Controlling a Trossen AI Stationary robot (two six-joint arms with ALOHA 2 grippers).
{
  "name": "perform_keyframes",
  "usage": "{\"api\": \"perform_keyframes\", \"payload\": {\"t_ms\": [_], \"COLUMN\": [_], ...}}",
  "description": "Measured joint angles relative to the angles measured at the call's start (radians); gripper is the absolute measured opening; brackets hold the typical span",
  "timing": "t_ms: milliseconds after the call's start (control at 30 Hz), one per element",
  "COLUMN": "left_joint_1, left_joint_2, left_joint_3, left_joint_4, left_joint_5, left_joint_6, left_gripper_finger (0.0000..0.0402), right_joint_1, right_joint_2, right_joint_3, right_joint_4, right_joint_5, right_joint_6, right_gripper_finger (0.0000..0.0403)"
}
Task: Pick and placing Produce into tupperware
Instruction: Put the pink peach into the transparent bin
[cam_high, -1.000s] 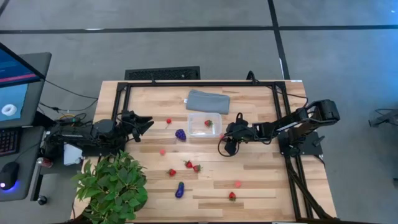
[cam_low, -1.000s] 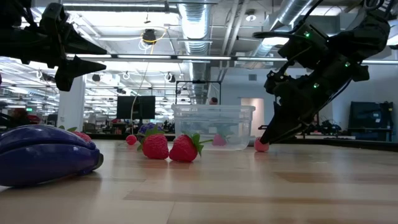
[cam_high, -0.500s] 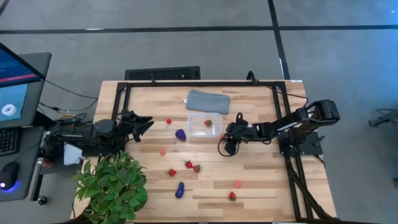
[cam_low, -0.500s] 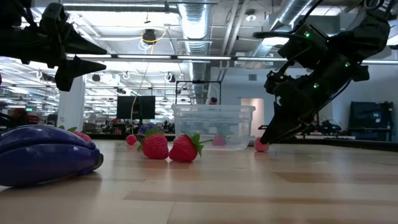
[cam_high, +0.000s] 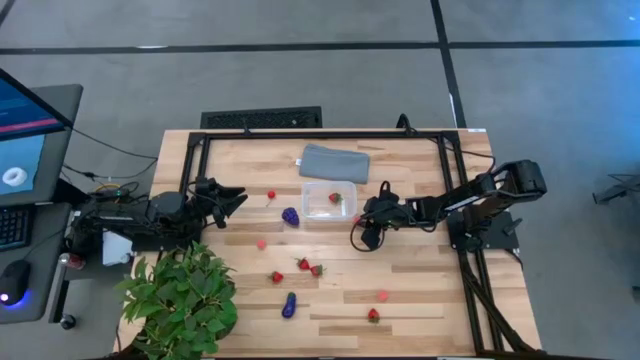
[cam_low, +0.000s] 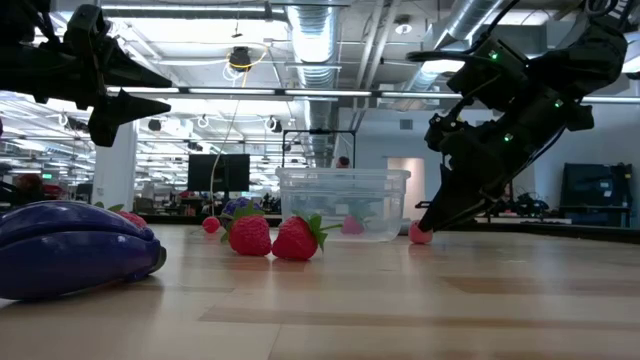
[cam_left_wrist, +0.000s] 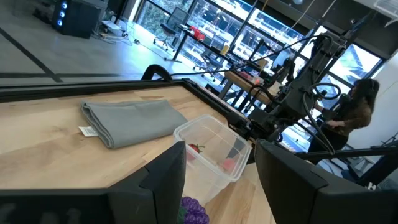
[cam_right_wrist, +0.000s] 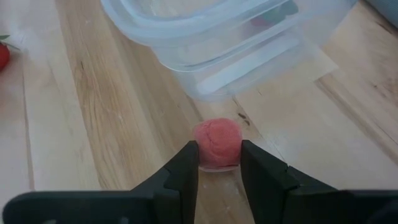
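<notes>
Pink fruit (cam_right_wrist: 216, 143): a small round pinkish piece sits on the tabletop (cam_high: 420, 290) just beside a corner of the clear box, with a dark finger pressed against each side of it.
Right end effector (cam_right_wrist: 219, 163): down at the tabletop, clenched on the pink fruit; in the low view (cam_low: 424, 226) its tip meets the fruit (cam_low: 421, 234) right at the wood.
Clear box (cam_high: 329, 201): a see-through plastic tub standing near the middle of the tabletop, with a strawberry (cam_high: 335, 198) inside it.
Left end effector (cam_high: 232, 201): held above the left part of the tabletop, well apart from the box, fingers parted and nothing between them.
Purple pieces: one (cam_high: 290, 215) lies just left of the box; the other (cam_high: 288, 305) lies nearer the front edge, and fills the left foreground of the low view (cam_low: 75, 248).
Strawberries: a pair (cam_high: 309, 267) lies close together in front of the box, another (cam_high: 276, 277) to their left, one (cam_high: 373, 315) near the front right.
Other pink bits: one (cam_high: 261, 243) left of the pair, one (cam_high: 382, 296) near the front right strawberry.
Grey pad (cam_high: 334, 163): flat on the wood behind the box.
Leafy plant (cam_high: 182, 305): at the front left corner.
</notes>
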Motion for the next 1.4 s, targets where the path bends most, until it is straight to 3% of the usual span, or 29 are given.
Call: {"api": "perform_keyframes", "payload": {"t_ms": [600, 1400], "left_joint_1": [0.000, 0.000], "left_joint_2": [0.000, 0.000], "left_joint_3": [0.000, 0.000], "left_joint_4": [0.000, 0.000], "left_joint_5": [0.000, 0.000], "left_joint_6": [-0.005, 0.002], "left_gripper_finger": [0.0183, 0.0183], "right_joint_1": [0.002, 0.013], "right_joint_2": [-0.069, -0.451], "right_joint_3": [-0.001, 0.009], "right_joint_4": [-0.125, -0.325], "right_joint_5": [-0.027, -0.042], "right_joint_6": [0.034, 0.035], "right_gripper_finger": [0.0127, 0.0123]}}
